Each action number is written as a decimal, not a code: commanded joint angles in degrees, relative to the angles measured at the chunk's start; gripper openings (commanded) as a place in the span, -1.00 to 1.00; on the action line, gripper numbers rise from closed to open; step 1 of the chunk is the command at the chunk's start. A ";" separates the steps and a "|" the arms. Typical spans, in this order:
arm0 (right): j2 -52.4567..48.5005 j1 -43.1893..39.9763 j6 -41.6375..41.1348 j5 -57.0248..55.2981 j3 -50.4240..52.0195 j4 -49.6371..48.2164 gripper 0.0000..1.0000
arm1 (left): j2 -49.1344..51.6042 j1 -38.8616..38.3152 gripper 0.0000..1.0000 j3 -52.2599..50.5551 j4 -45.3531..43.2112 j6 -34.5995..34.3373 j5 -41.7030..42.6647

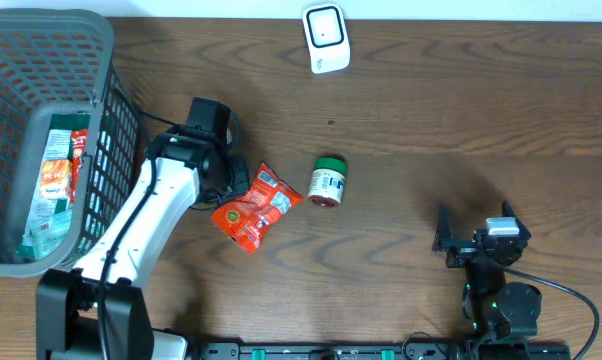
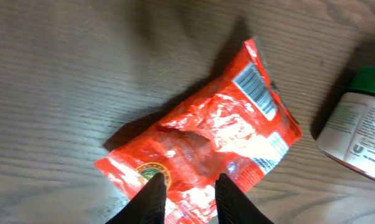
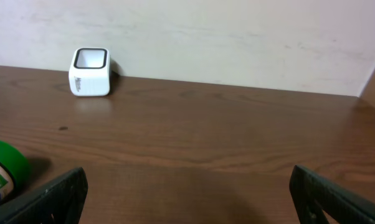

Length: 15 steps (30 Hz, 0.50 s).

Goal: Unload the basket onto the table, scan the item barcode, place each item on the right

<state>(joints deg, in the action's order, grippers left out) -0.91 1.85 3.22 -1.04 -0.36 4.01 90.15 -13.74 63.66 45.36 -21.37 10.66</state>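
The packet (image 1: 256, 207) lay crumpled on the table (image 1: 431, 110), barcode (image 2: 256, 90) up, just beside a green-lidded jar (image 1: 328, 181). The left gripper (image 2: 190, 199) stood narrowly parted at the packet's end. Its tips were in view, above the packet and not pinching it. The right gripper (image 3: 190, 196) was spread wide, well apart. The basket (image 1: 111, 90) held packets, half hidden by mesh.

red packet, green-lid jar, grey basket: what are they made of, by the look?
Red packet: thin glossy film, probably plastic or foil laminate; it shows crinkles and bright glare.
Green-lid jar: the lid looks like plastic, the label printed paper or film; body material unclear.
Grey basket: matte moulded plastic, going by its open lattice walls.
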 commanded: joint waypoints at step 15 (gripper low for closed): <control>0.15 0.00 0.52 0.07 0.04 0.15 0.99 | 12.15 -10.23 -0.63 -5.05 -16.59 -0.33 -2.91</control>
<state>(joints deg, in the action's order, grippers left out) -0.91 1.85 3.25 -1.04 -0.38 3.99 99.33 -23.88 59.37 29.10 -21.19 10.20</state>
